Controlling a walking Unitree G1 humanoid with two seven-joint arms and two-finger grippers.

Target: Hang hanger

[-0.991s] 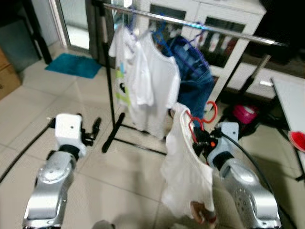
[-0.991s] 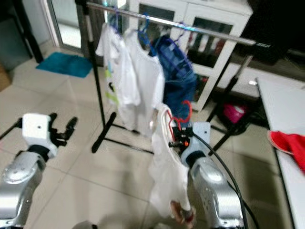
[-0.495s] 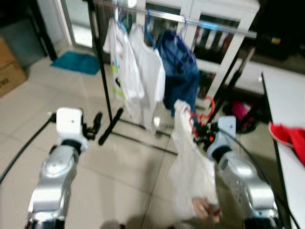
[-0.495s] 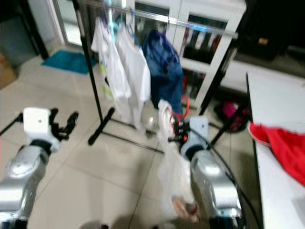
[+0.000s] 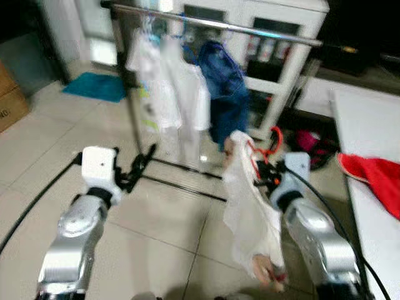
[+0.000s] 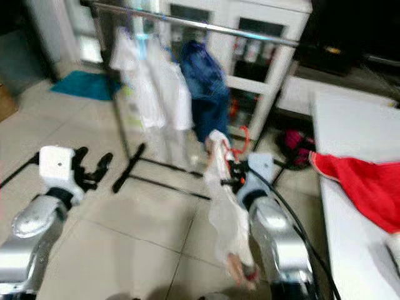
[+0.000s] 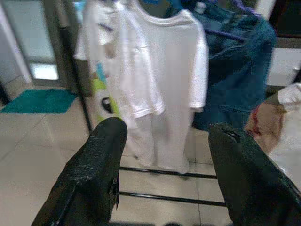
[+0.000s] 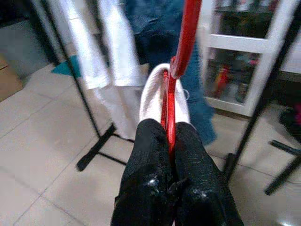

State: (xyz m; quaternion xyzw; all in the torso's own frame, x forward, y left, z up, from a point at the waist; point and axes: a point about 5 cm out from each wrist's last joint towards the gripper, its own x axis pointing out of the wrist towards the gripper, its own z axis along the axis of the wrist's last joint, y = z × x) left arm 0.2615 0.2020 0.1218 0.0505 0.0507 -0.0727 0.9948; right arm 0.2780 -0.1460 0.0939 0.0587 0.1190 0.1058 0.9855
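Note:
My right gripper (image 5: 261,176) is shut on a red hanger (image 8: 181,52), pinching it just below its hook (image 5: 275,139). A white garment (image 5: 249,212) hangs from this hanger, down in front of my right arm. The hanger is held low, well below the metal clothes rail (image 5: 250,28), which stands ahead. White T-shirts (image 7: 160,84) and blue jeans (image 5: 225,94) hang on the rail. My left gripper (image 5: 141,164) is open, with nothing between its fingers (image 7: 101,165), and is raised toward the rack's left post.
A white table (image 5: 362,125) with a red cloth (image 5: 375,181) lies at the right. The rack's black base bars (image 5: 181,182) cross the tiled floor ahead. Behind the rack stands a white cabinet (image 5: 275,56). A teal mat (image 5: 94,87) and a cardboard box (image 5: 9,97) lie at the left.
The whole view has swung right and blurred, so the camera moved; the table with the red cloth has come further into sight. Both grippers keep their states, the right still holding the hanger.

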